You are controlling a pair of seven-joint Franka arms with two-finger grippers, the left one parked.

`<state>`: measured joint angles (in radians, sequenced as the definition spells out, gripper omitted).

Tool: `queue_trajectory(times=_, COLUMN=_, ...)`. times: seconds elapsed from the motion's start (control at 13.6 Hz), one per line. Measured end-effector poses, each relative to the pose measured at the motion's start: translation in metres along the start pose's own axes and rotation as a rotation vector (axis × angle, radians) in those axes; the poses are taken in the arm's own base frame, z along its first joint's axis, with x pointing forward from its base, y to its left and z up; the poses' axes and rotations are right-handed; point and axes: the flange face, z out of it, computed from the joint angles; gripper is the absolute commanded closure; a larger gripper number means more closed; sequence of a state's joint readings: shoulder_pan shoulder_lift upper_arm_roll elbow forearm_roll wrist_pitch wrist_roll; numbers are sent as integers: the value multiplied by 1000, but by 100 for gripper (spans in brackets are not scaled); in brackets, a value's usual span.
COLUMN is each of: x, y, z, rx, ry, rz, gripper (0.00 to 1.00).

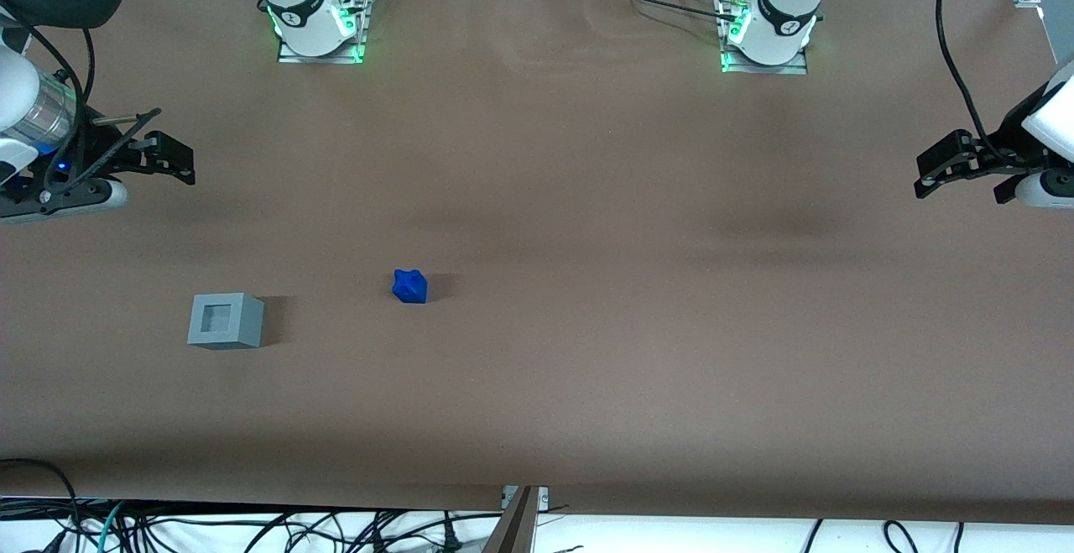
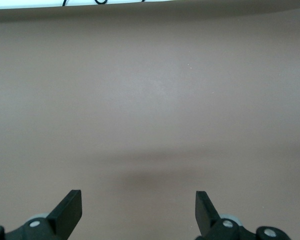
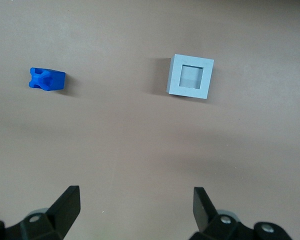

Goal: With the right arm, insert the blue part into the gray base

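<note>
Blue part (image 1: 410, 286) sits loose on the brown table (image 1: 587, 352), nothing touching it. It's well apart from the claw, nearer the front camera than the claw and further toward the parked arm's end. Wrist cam shows it (image 3: 46, 80) lying on one side, bumpy corners visible.

Gray base (image 1: 225, 320) is also on the table, well apart from the blue part and closer to the working arm's end. It's nearer the front camera than the claw, roughly ahead of where the claw points down in the wrist view (image 3: 190, 76). Square socket faces up and is empty; the cube stands flat, slightly rotated against the claw's axis.

Right arm (image 1: 33, 117) hangs at its end of the table, high above the surface. Gripper (image 1: 172, 163) is off to the side of both parts, touching neither. Fingers (image 3: 65, 205) are spread wide with only bare table between them, holding nothing.

Both arm bases (image 1: 319, 28) are bolted at the table edge farthest from the front camera, green lights on. Cables (image 1: 252, 528) trail along the edge nearest the camera.
</note>
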<state>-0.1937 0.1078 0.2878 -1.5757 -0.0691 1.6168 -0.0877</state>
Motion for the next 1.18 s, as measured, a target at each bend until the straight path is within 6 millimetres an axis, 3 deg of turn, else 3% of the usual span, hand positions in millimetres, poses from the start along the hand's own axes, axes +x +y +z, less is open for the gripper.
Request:
queue_trajectory(times=0.73, x=1, y=-2, z=1, rx=2, ry=-1, rz=1, gripper=1)
queue_trajectory(times=0.95, x=16, y=-31, z=15, rx=16, ry=12, rz=56, gripper=1)
queue_trajectory(times=1.18, x=51, y=-74, z=66, rx=66, ry=71, rz=136, gripper=1)
